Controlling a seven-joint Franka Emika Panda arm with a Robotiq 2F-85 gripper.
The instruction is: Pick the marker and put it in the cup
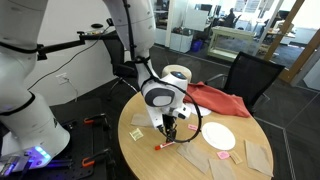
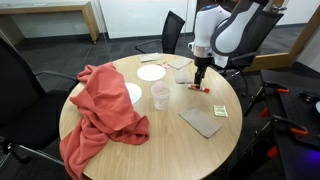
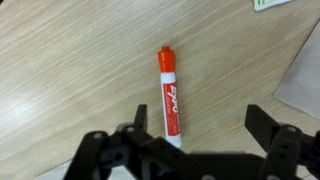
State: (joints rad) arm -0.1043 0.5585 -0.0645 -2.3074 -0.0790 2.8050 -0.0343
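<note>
The marker is white with a red label and a red cap and lies flat on the wooden table. In the wrist view it sits just inside one finger of my gripper. The gripper is open and empty and hovers right above the marker. The marker also shows in both exterior views, below the gripper. The small translucent cup stands upright near the table's middle, a short way from the marker, beside the red cloth. I cannot make it out in the exterior view that shows the large cylinder.
A red cloth covers part of the round table. There are also a white plate, a large cream cylinder, a tan mat, a yellow note and small pink scraps. Chairs stand around the table.
</note>
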